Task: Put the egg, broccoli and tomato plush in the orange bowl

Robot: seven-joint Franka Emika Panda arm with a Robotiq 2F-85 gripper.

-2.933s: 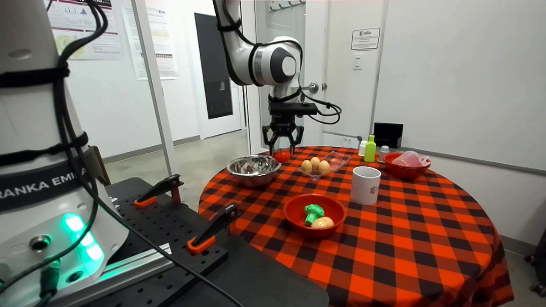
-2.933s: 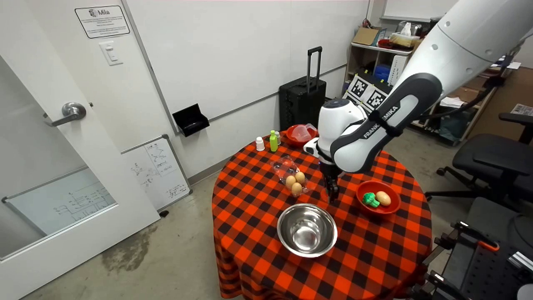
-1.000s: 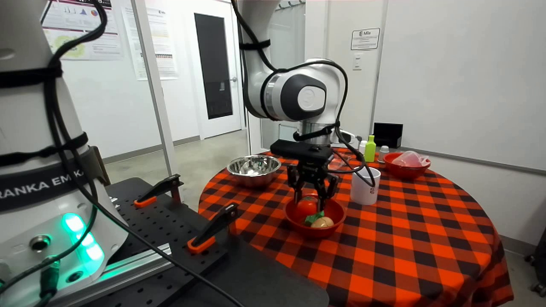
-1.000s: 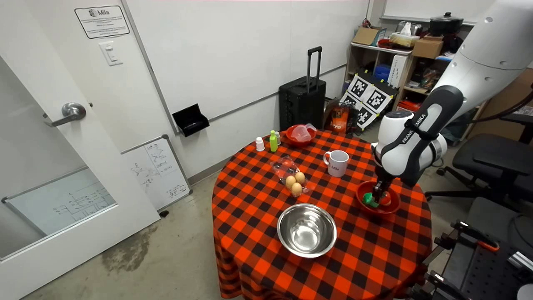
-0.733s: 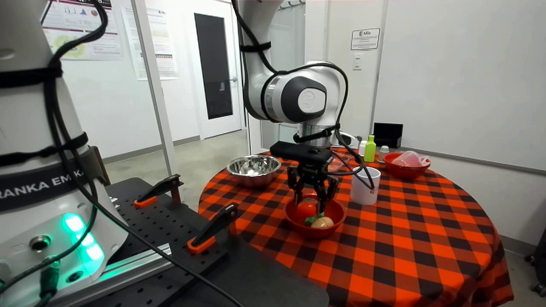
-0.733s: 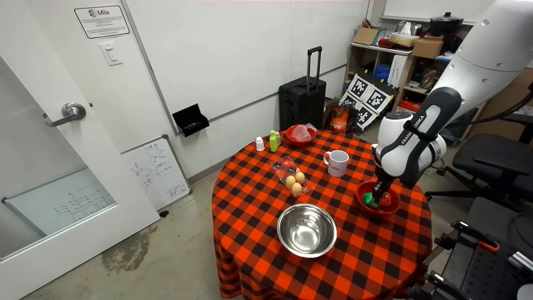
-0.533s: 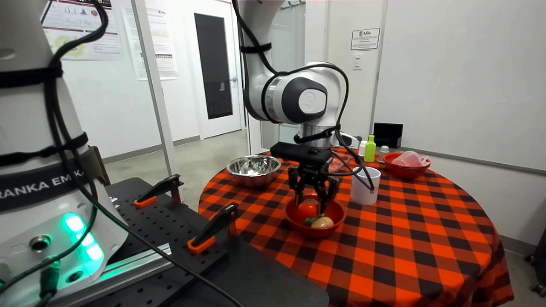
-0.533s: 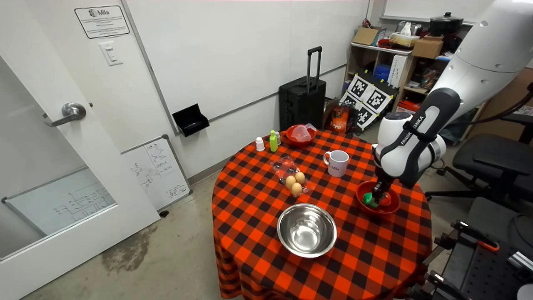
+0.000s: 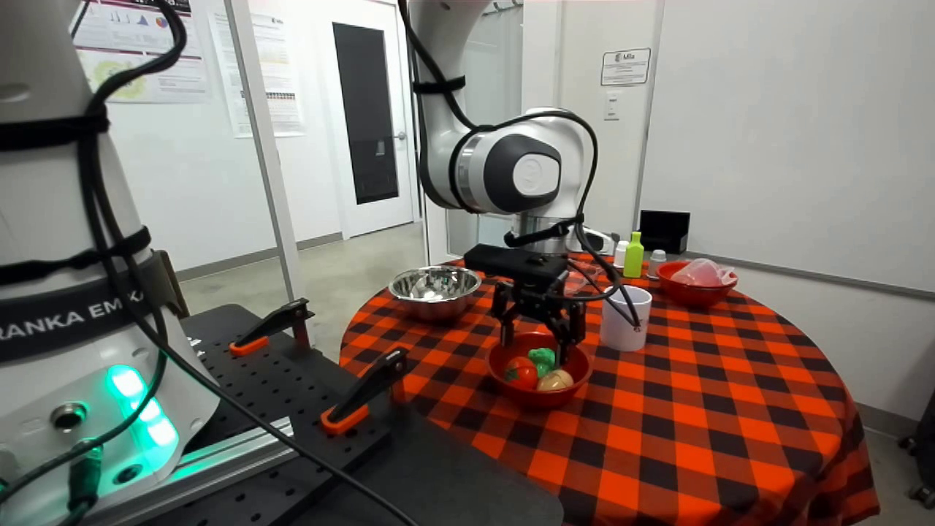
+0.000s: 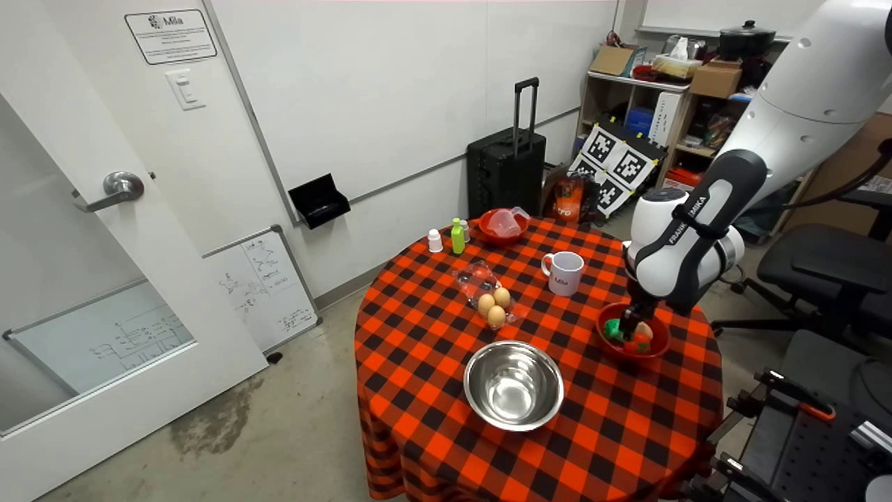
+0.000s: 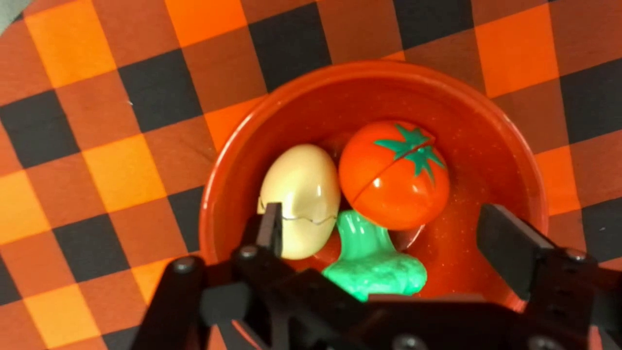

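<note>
The orange bowl (image 11: 379,73) lies directly below my gripper (image 11: 386,233), whose jaws stand wide apart with nothing held. Inside the bowl are the cream egg (image 11: 308,184), the green broccoli (image 11: 374,270) and the red tomato (image 11: 391,177) with its green star top. All three sit close together. In the wrist view the left finger overlaps the edge of the egg; whether they touch I cannot tell. The right finger is over bare bowl. In an exterior view the fingers reach down inside the rim of the bowl (image 9: 537,400), above the tomato (image 9: 521,373) and broccoli (image 9: 542,357).
A steel bowl (image 10: 513,418) stands nearby on the checked cloth. A white mug (image 10: 564,273) is close to the arm. Three eggs (image 10: 495,307) rest in a clear carton. Farther back are a green bottle (image 10: 457,237), white shakers (image 10: 435,241) and another red bowl (image 10: 498,240).
The tomato was carried from beside the steel bowl to the orange bowl. In the last half second my gripper has opened, the tomato has dropped free, and the broccoli has shifted.
</note>
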